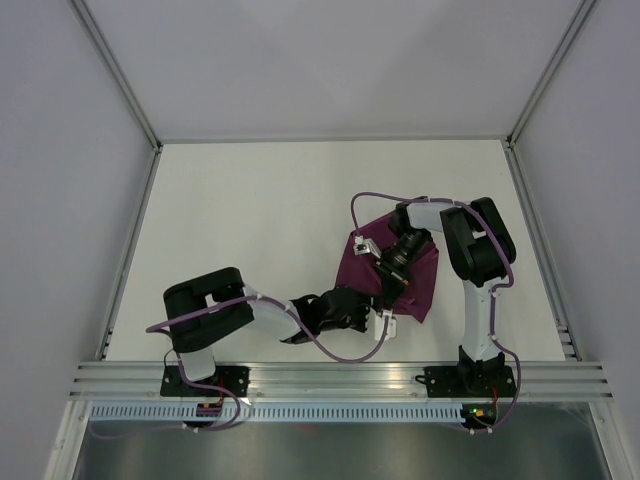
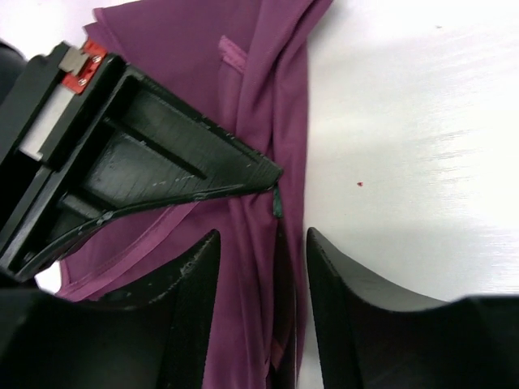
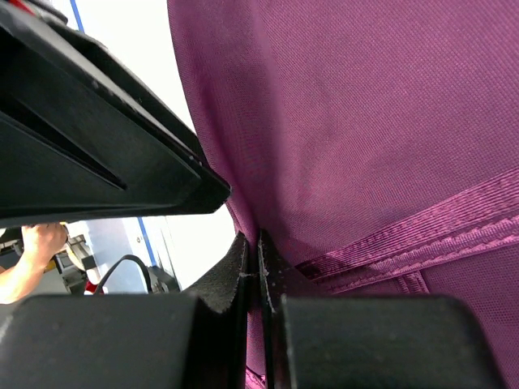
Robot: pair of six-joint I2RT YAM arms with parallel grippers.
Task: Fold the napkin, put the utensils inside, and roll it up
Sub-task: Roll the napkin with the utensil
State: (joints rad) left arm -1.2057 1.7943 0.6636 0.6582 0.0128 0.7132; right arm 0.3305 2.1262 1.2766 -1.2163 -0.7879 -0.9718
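The plum-purple napkin [image 1: 420, 280] lies crumpled on the white table at the right of centre. My right gripper [image 1: 388, 285] reaches down onto the middle of its near edge and is shut on a pinch of the cloth [image 3: 365, 121], which rises between its tips [image 3: 251, 243]. My left gripper [image 1: 378, 315] is at the napkin's near left edge; its jaws [image 2: 261, 251] stand open astride a bunched fold of the cloth [image 2: 259, 97]. The right gripper's black finger [image 2: 146, 146] sits just above that fold. No utensils are in view.
The white table [image 1: 250, 220] is bounded by side rails and an aluminium rail [image 1: 340, 375] at the near edge, where both arm bases are bolted. A tiny red speck [image 2: 359, 184] lies on the table on the near side of the napkin.
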